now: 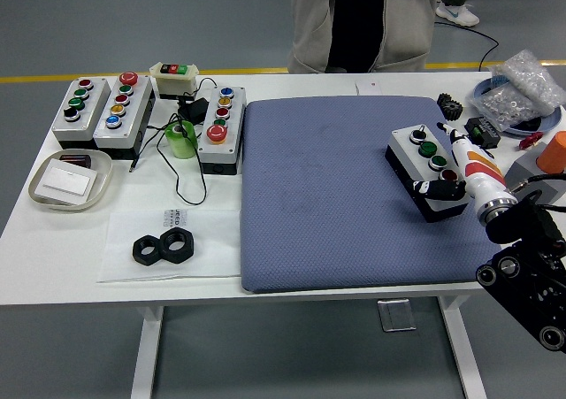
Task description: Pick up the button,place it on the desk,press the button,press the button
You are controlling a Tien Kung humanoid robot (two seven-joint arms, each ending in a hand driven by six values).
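The grey four-button box [412, 154] with a black base lies on the blue mat [327, 195], toward its right side. Its black and green buttons show, while my hand covers the near end. My right hand [453, 171] reaches in from the lower right and rests over the near right part of the box. One white finger [455, 147] stretches along the box's right edge, and the thumb [433, 187] lies across its near end. The hand grips nothing and the box sits flat. My left arm is out of view.
Several other button boxes [119, 109] stand at the back left, with a green tape roll [181, 139], cables and a white tray [71, 180]. Two black nuts [164, 248] lie near the front. A bag of parts [522, 88] and an orange cup [555, 151] sit at the right. A person [363, 19] stands behind the table.
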